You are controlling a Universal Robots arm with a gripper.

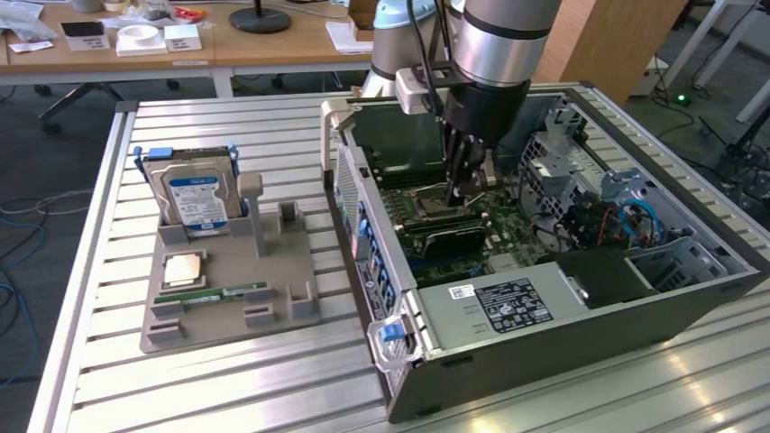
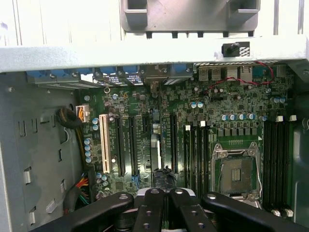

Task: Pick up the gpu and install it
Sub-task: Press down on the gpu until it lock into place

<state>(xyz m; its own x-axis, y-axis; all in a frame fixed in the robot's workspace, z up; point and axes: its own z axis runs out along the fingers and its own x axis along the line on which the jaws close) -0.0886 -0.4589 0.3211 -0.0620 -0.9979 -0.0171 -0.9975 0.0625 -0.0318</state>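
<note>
Nearest, at the open end of the computer case that is laid on its side on the slatted metal table, a blue latch and a power supply are seen; the supply carries a black-and-white label whose print cannot be read. To the exterior view's left, a grey parts tray is set on the table, and in it a narrow green memory stick and a square processor chip are laid flat. Further in, the gpu is found inside the case as a dark flat card seated against the green motherboard, just beside the processor socket. Right above it the gripper is lowered into the case with its black fingers drawn fully together; whether the card is touched cannot be told. In the wrist view the long dark expansion slots and a white slot are shown beneath the fingers. Beyond the tray's front, a hard drive with a blue-and-white label is stood upright; its writing is too small to be read. Farthest back, wooden desks with small white boxes are seen.
</note>
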